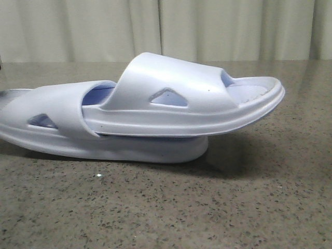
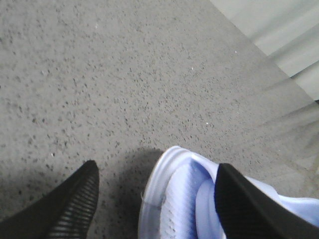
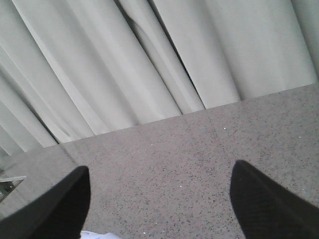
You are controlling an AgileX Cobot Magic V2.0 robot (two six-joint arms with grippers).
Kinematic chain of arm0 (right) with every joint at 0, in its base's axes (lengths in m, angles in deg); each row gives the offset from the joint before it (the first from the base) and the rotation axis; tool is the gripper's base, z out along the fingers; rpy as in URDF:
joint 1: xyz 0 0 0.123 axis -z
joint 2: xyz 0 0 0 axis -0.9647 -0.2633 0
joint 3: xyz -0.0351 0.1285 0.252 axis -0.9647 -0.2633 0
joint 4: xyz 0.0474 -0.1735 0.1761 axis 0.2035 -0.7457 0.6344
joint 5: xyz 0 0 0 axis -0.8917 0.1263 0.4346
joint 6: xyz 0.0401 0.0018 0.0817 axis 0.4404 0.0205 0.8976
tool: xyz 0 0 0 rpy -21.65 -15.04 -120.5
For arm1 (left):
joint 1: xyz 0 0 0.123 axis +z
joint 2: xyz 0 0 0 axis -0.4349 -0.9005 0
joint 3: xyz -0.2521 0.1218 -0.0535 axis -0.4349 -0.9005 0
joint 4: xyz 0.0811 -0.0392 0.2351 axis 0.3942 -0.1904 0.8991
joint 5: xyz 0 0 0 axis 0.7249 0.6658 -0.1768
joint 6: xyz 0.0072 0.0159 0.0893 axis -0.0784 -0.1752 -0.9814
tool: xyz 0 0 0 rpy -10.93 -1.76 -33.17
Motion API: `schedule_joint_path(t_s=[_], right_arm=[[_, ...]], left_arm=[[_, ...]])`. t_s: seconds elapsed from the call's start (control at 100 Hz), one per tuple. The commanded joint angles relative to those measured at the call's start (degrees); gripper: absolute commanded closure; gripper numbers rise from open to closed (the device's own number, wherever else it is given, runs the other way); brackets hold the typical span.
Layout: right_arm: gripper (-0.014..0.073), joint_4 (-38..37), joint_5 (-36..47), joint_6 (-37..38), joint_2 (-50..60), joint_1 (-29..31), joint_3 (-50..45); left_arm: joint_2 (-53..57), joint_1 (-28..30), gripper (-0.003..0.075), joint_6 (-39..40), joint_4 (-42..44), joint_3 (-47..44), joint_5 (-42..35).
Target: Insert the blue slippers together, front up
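Note:
The two pale blue slippers lie nested on the table in the front view. The lower slipper (image 1: 57, 124) rests flat. The upper slipper (image 1: 176, 104) is pushed under the lower one's strap and sticks out to the right, its end raised off the table. No gripper shows in the front view. In the left wrist view, my left gripper (image 2: 157, 167) is open, and one slipper's rounded end (image 2: 174, 204) lies between the fingers, close to one black finger (image 2: 244, 209). My right gripper (image 3: 160, 167) is open and empty above the table, with a sliver of slipper (image 3: 97, 234) at the frame edge.
The speckled grey-brown table (image 1: 207, 207) stretches all round the slippers. A pale pleated curtain (image 1: 155, 26) hangs behind the table's far edge and also fills the upper part of the right wrist view (image 3: 149, 59).

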Motion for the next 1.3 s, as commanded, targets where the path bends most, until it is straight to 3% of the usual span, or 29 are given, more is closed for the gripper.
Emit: schedule_joint_path(t_s=[0.0,0.26,0.5,0.74,1.06,1.29], right_arm=[[0.0088,-1.1,4.2,-0.6,0.1,0.2,2.2],[0.0088,-8.0,-0.1,-0.6,0.1,0.2,2.2],[0.0088,-17.6,-3.9,-0.6,0.8,0.2,2.2],[0.0088,-26.8,-11.1,-0.6,8.5,0.2,2.0],[0.0088,-28.4,-18.0,-0.6,25.1,0.2,-3.1],[0.0088,-28.4,-24.7,-0.6,32.5,0.2,-8.3]], left_arm=[[0.4,-0.4,0.0281,-4.1,-2.1,3.1,0.2],[4.2,-0.4,0.0285,-6.2,0.0,4.0,-3.4],[16.6,-0.4,0.0285,-6.2,6.0,4.0,-6.0],[29.1,-0.4,0.0285,-6.2,10.7,2.5,-6.0],[42.3,-0.4,0.0285,-5.5,11.2,-6.9,-7.3],[45.4,-0.4,0.0284,-5.5,11.3,-12.8,-10.0]])
